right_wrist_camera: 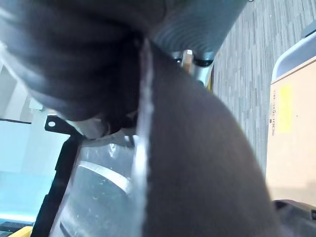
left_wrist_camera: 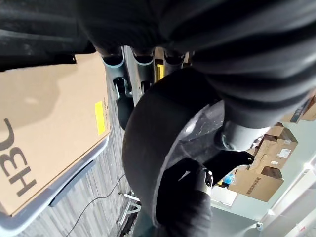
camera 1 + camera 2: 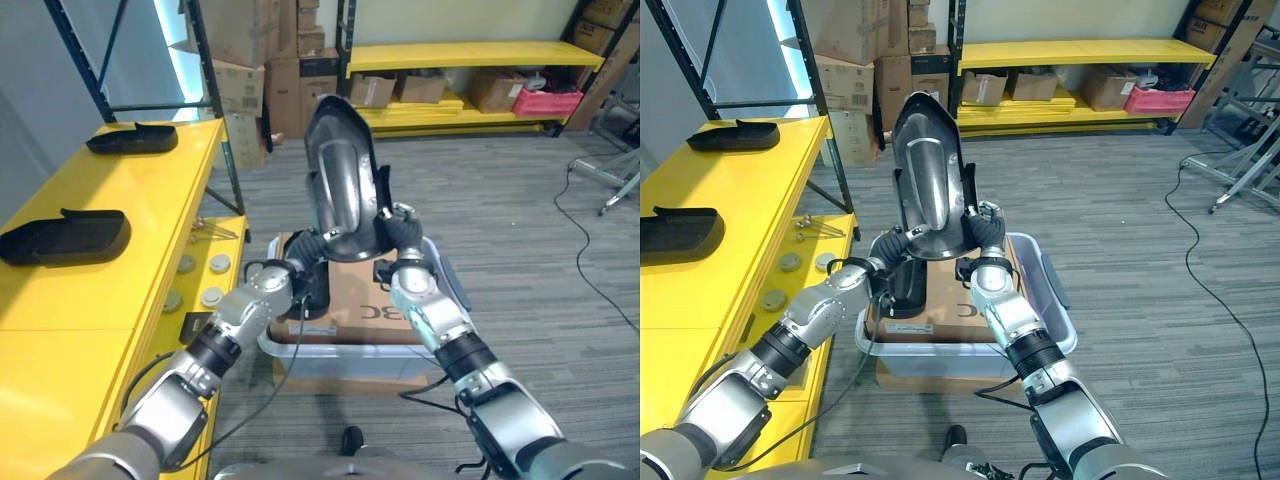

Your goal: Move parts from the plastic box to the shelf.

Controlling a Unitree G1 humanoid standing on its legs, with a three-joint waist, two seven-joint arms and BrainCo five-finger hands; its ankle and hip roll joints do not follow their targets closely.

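yellow shelf [image 3: 120, 190]: two black parts [image 3: 65, 237] lying apart | left hand [image 3: 892, 245]: fingers hidden under curved black part [image 3: 928, 175], cannot tell | part upright above plastic box [image 3: 1055, 300] holding cardboard box [image 3: 955, 300] | right hand [image 3: 985, 232]: fingers hidden, cannot tell

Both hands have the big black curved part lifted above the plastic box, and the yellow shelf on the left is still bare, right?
Not quite. Both hands, left hand and right hand, do hold the black curved part above the plastic box, but the yellow shelf is not bare: the left eye view shows two black parts already on it.
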